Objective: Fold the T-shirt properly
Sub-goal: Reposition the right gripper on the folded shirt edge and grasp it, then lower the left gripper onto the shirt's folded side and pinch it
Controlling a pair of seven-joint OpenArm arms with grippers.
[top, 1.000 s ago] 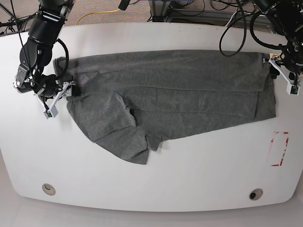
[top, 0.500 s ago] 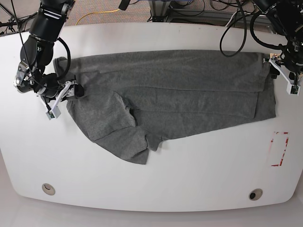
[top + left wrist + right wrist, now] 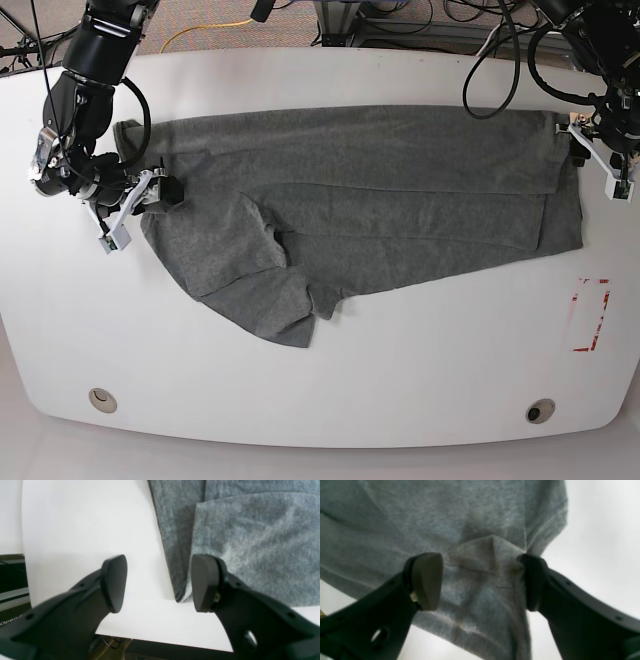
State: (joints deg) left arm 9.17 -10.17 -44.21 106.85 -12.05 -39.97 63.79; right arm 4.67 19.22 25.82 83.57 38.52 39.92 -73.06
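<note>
There was one T-shirt (image 3: 380,190), two grippers and one white table (image 3: 330,380). On the table were also two small round holes near the lower edge and one red rectangular mark (image 3: 589,314) at the right of the base view.

The T-shirt lay flat in the upper middle of the base view, with its long axis running from left to right across the frame. Its upper part was folded down in a long band. A sleeve pointed to the lower right, and the straight hem end was at the right.

The left gripper (image 3: 600,160) was at the right edge of the shirt, partly open, with the hem corner between its fingers (image 3: 205,582), gripping nothing. The right gripper (image 3: 135,205) was at the left edge, wide apart, around a bump of cloth in its wrist view (image 3: 482,580) without pinching it.
</note>
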